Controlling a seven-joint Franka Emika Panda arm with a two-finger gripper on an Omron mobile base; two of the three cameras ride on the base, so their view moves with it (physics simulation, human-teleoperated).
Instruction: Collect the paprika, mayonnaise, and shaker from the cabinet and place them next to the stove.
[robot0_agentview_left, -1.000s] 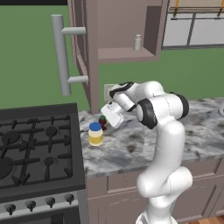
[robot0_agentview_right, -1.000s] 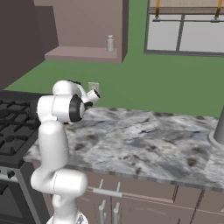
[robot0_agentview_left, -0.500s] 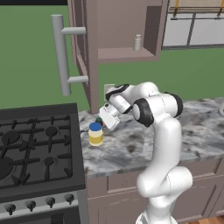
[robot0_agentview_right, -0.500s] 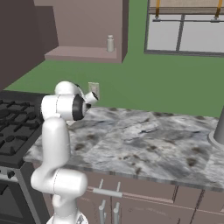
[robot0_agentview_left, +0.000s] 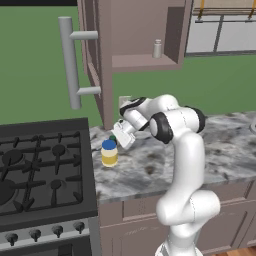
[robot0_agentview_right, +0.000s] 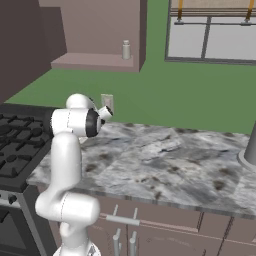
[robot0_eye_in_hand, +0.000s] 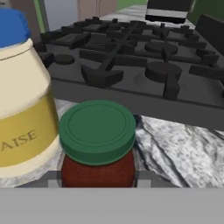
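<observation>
While the mayonnaise (robot0_agentview_left: 109, 153) already stands on the bench (robot0_agentview_left: 220, 145) beside the stove (robot0_agentview_left: 40, 175), the claw (robot0_agentview_left: 118, 139) pinches the paprika (robot0_eye_in_hand: 97, 146) just beside it, not yet released. The shaker (robot0_agentview_left: 157, 49) remains on the cabinet (robot0_agentview_left: 135, 30) shelf. Finger contact is hidden; bench contact cannot be told.

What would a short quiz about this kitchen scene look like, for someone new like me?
1. True or false: the shaker stands on the cabinet shelf.
2. What colour is the paprika jar's cap in the hand view? A) green B) blue C) white
3. Fill in: the mayonnaise stands on the counter right beside the ____.

Key
1. True.
2. A, green. The blue lid belongs to the mayonnaise beside it.
3. Stove. The hand holds the paprika close by that jar.
</observation>
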